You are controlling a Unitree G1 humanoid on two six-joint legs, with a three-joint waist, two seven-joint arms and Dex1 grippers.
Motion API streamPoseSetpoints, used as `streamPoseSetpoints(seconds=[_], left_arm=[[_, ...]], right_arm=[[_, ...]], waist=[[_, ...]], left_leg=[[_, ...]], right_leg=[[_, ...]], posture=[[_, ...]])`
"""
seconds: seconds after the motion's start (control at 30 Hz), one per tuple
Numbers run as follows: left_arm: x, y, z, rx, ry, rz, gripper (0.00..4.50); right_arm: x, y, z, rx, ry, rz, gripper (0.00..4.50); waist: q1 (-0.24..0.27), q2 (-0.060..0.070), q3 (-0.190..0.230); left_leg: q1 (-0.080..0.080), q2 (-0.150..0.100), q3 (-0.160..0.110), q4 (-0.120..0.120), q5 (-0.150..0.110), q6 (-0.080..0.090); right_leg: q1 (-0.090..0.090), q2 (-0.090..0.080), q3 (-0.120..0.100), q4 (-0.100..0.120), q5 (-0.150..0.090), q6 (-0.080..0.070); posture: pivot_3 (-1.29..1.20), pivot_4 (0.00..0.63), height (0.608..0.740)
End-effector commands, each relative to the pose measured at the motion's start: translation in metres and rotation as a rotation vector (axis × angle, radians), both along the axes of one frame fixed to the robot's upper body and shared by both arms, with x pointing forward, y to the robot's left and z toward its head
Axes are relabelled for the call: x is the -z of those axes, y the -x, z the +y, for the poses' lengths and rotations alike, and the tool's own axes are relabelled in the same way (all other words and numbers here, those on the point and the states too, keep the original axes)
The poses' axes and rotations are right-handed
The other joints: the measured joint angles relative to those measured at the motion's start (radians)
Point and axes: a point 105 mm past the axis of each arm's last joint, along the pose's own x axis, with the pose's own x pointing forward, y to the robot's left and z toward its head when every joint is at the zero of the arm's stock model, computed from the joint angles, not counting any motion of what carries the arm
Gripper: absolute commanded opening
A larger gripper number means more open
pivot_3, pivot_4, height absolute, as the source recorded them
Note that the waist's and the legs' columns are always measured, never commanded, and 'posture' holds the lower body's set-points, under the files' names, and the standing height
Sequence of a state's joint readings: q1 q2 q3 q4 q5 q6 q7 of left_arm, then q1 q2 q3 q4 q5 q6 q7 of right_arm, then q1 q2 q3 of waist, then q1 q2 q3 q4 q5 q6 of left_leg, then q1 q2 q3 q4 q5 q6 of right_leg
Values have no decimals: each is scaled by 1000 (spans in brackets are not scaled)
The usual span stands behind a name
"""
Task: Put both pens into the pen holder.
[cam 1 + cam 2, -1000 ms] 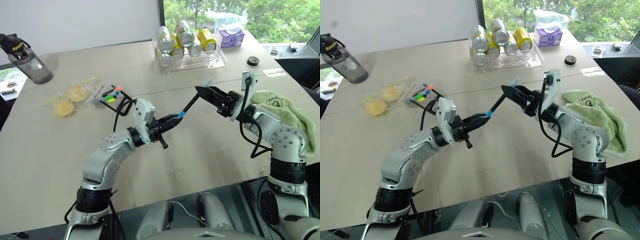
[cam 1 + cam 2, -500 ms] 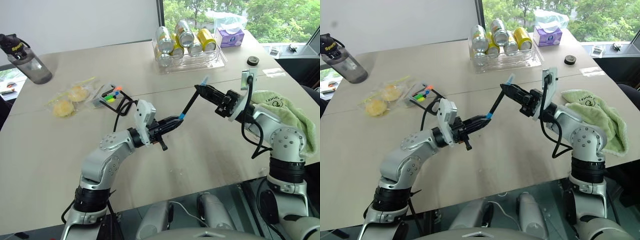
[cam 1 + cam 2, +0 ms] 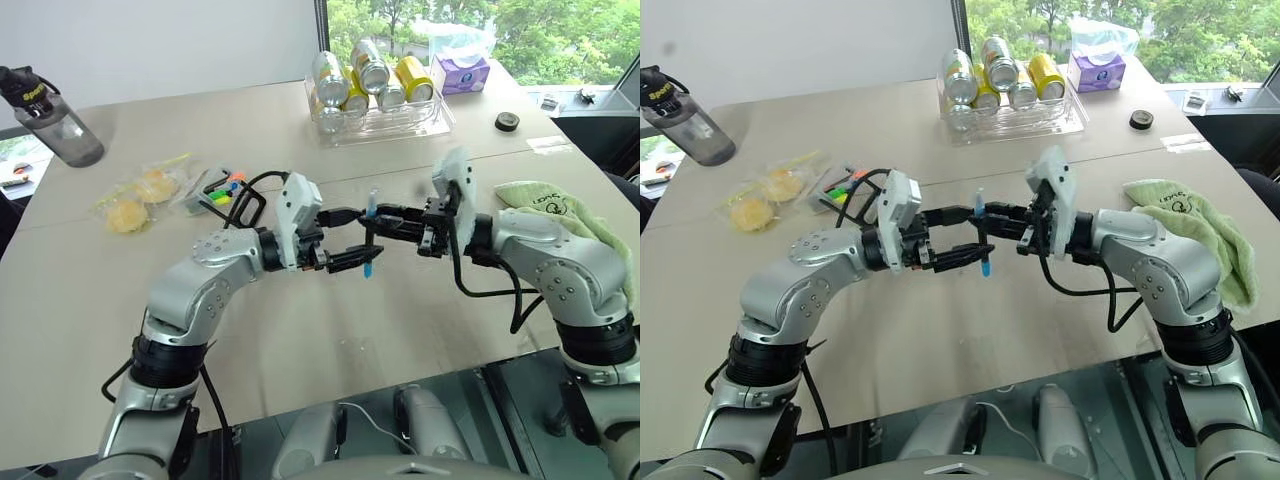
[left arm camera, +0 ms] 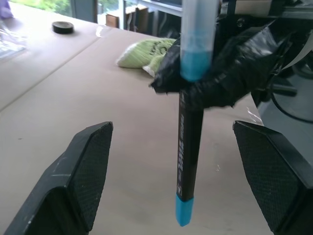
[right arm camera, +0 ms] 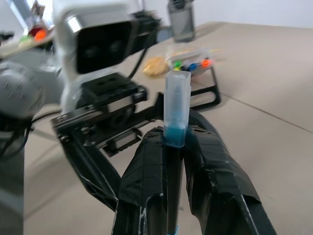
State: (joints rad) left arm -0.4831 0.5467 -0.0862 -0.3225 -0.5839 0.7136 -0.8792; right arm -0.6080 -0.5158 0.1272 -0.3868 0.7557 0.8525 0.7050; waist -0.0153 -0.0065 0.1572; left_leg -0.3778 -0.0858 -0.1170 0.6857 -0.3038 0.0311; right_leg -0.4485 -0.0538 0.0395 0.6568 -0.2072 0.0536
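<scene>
Right gripper [image 3: 1012,222] clamps pen [image 3: 982,240] upright; left gripper [image 3: 965,234] released, straddling it; keep grip firm; carry to holder [image 3: 845,186].

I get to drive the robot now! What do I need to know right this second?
Right tool: shut on the black pen, holding it upright above the table.
Left tool: open, its fingers either side of the pen, not gripping.
Pen holder: on the table past the left arm.
Done: this pen is not in the holder yet.
Left: put this pen in, then the second pen, whose place I cannot tell.
</scene>
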Motion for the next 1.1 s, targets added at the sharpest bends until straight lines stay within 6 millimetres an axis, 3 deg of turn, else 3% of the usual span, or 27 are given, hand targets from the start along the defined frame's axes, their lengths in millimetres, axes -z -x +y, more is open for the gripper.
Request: streamPoseSetpoints(seconds=[0.03,0.2,0.23,0.33,0.5,0.53,0.7,0.77,0.9,1.1], left_arm=[[-9,4,-1,55,-44,-37,4012],[-7,5,1,87,-110,-48,4012],[-7,5,1,87,-111,-48,3800],[-5,7,1,93,-113,-44,2748],[-5,6,0,81,-112,-52,227],[-5,5,0,80,-112,-54,89],[-5,5,-2,74,-111,-66,89],[-6,4,-2,66,-110,-74,0],[-8,-2,6,-14,-125,-142,0],[-26,-33,24,-244,-243,-425,0]], right_arm=[[-9,10,6,-63,34,-99,123],[-10,11,8,-77,29,-110,123],[-10,11,8,-78,28,-111,123],[-10,11,9,-75,25,-112,123],[-13,15,14,-95,13,-103,123],[-13,16,15,-99,10,-101,123],[-14,19,16,-121,6,-70,123],[-12,25,14,-156,16,-48,1113],[-9,10,-5,-41,25,-68,2846],[-8,-4,-49,115,17,-118,2846]], waist=[[0,0,0],[0,0,0],[1,0,0],[1,0,0],[1,0,0],[1,0,0],[1,0,0],[1,0,0],[1,0,0],[11,0,0]], left_leg=[[0,0,0,0,0,0],[0,0,0,0,0,0],[0,0,0,0,0,0],[0,0,-1,0,0,0],[0,0,-1,0,0,0],[0,0,-1,0,0,0],[0,0,-1,0,0,0],[0,0,-1,0,0,0],[-1,0,-1,0,0,0],[-2,-1,-2,0,0,0]], right_leg=[[0,0,0,0,0,0],[0,0,0,0,0,0],[0,0,0,-1,0,0],[0,0,0,-1,0,0],[0,0,0,-1,0,0],[0,0,0,-1,0,0],[0,0,0,-1,0,0],[0,0,0,-1,0,0],[0,0,0,-1,0,0],[0,-1,-1,-2,0,0]], posture=[[0,150,739],[0,150,739],[0,150,739],[0,150,739],[0,150,739],[0,150,739],[0,150,739],[0,150,739],[0,150,739],[0,150,739]])
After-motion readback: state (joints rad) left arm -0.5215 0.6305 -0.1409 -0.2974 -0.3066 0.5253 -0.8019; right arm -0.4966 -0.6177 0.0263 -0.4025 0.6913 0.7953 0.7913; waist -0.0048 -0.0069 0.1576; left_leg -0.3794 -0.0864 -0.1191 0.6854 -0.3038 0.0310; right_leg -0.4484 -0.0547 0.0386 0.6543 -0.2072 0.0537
